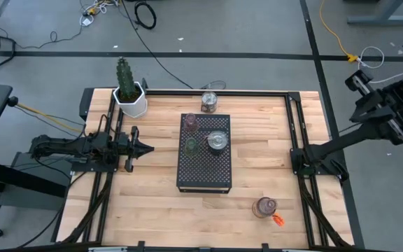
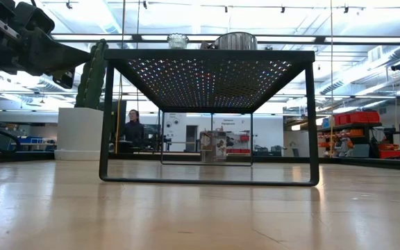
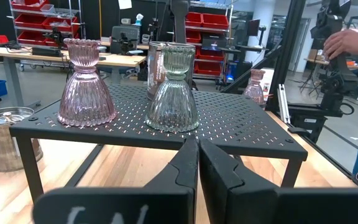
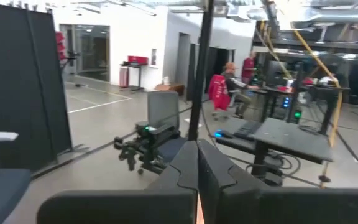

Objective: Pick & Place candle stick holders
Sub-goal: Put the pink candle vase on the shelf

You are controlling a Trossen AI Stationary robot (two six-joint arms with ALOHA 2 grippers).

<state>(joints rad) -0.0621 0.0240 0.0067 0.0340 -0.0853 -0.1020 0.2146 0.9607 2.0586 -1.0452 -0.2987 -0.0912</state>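
Note:
A black perforated stand (image 1: 203, 171) sits mid-table. On its far half stand two candle stick holders, a pink one (image 1: 190, 124) and a green one (image 1: 192, 145), and a wider silvery metal can. In the left wrist view the pink holder (image 3: 86, 84) and the green holder (image 3: 173, 90) stand upright on their flared bases. Another silvery metal can stands on the table near the far edge. A pink holder (image 1: 264, 207) with an orange tag rests near the front right. My left gripper (image 1: 147, 147) is shut, level, left of the stand. My right gripper (image 4: 197, 146) is shut, raised beyond the table's right edge.
A white pot with a cactus (image 1: 130, 98) stands at the far left corner. Black frame rails (image 1: 296, 133) run along the table's left and right sides. A person's hand (image 3: 347, 40) shows beyond the table's right side. Bare wood lies right of and in front of the stand.

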